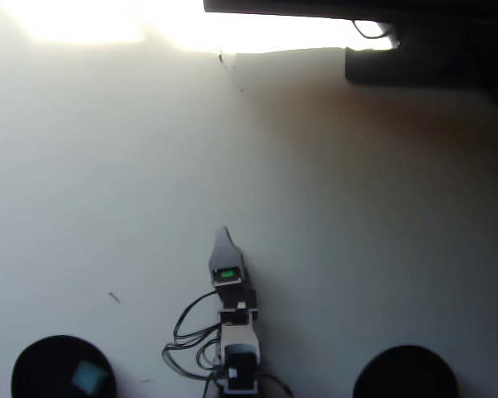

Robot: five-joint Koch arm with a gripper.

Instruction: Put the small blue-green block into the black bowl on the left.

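A small blue-green block (90, 377) lies inside the black bowl (33, 365) at the bottom left of the overhead view. My gripper (225, 235) is at the bottom centre and points toward the top of the frame, well to the right of that bowl and apart from it. Only one grey pointed tip shows, so I cannot tell whether the jaws are open or shut. Nothing is visible in the gripper. A green light (227, 273) shows on the gripper's motor.
A second black bowl (407, 373) stands at the bottom right, with nothing visible inside it. Cables (187, 340) loop to the left of the arm. A dark object (423, 54) sits at the top right edge. Bright glare covers the table's far side.
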